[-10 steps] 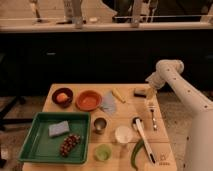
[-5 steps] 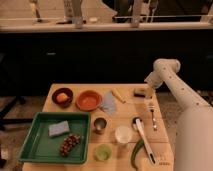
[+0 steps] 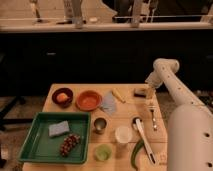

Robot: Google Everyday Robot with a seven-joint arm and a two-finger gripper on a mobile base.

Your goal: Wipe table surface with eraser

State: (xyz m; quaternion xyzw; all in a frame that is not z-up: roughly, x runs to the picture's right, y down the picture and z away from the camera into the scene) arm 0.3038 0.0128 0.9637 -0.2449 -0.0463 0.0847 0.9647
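Nearest the camera, on the left of the light wooden tabletop point(image 3: 128, 109), lies a green tray point(image 3: 42, 146). It holds a pale grey-blue sponge point(image 3: 59, 128) and, just right of the sponge, a bunch of dark grapes point(image 3: 70, 144). Right of the tray, at the front edge, stands a small green cup point(image 3: 103, 152). Further right lies a curved green vegetable point(image 3: 134, 154), with a long white-handled utensil point(image 3: 143, 142) just beside it. The bulky white arm point(image 3: 191, 135) fills the near right corner and rises over the right edge of the tabletop.

In the middle row a small metal cup point(image 3: 100, 125) stands just beside the tray's far right corner. A white cup point(image 3: 123, 134) stands to its right, and a fork point(image 3: 152, 118) lies near the right edge, pointing away from the camera.

Along the far side, from left to right, are:
- a dark bowl point(image 3: 62, 96) with something orange in it
- an orange plate point(image 3: 88, 100)
- a thin light blue cloth point(image 3: 108, 103)
- a small yellowish piece point(image 3: 118, 95)
- the eraser point(image 3: 140, 92), which lies flat near the far right corner

The gripper point(image 3: 149, 93) hangs low just to the right of the eraser, with the arm bending down to it from a raised elbow. Its jaws stand apart and grip nothing. The gripper is still higher than the eraser and is not touching it.

Behind the tabletop runs a dark counter front point(image 3: 90, 55).
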